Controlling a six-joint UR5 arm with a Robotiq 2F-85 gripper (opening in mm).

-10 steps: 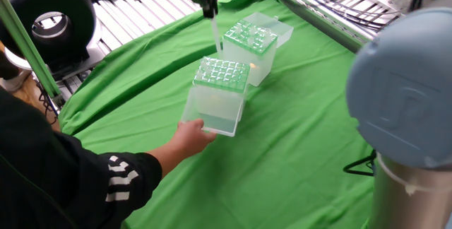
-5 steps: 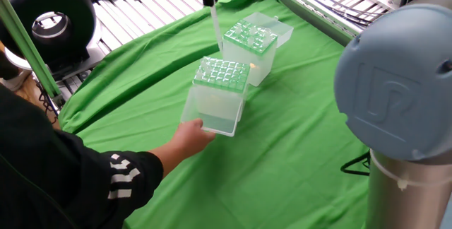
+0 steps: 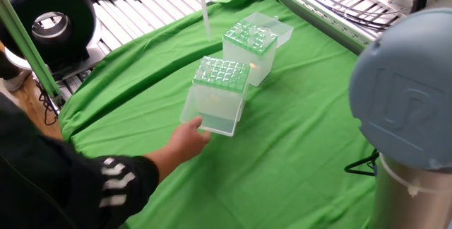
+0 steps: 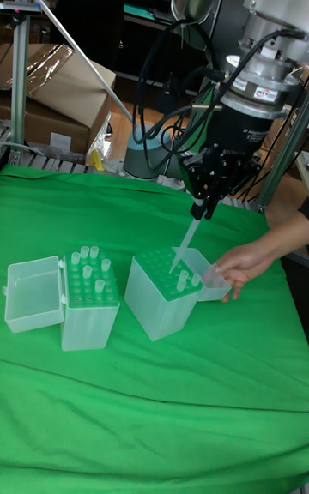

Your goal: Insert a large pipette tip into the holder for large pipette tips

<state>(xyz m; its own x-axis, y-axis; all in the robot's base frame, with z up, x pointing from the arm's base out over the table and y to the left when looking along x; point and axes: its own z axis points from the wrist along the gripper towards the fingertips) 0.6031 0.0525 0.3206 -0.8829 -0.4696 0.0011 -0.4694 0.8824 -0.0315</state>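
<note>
Bright, even overhead light; soft, slightly blurry.

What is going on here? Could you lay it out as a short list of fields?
arm: gripper shut on the large pipette tip, held tilted above the boxes
target: holder for large pipette tips, green grid top, lid open
tips already in holder: a few
other box: paler box with clear tips, lid open
person: hand touching the holder's lid
surface: green cloth
tip inserted: not yet

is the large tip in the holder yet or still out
Out: the large pipette tip hangs slanted from the gripper, its point above the holder's green plate.
</note>
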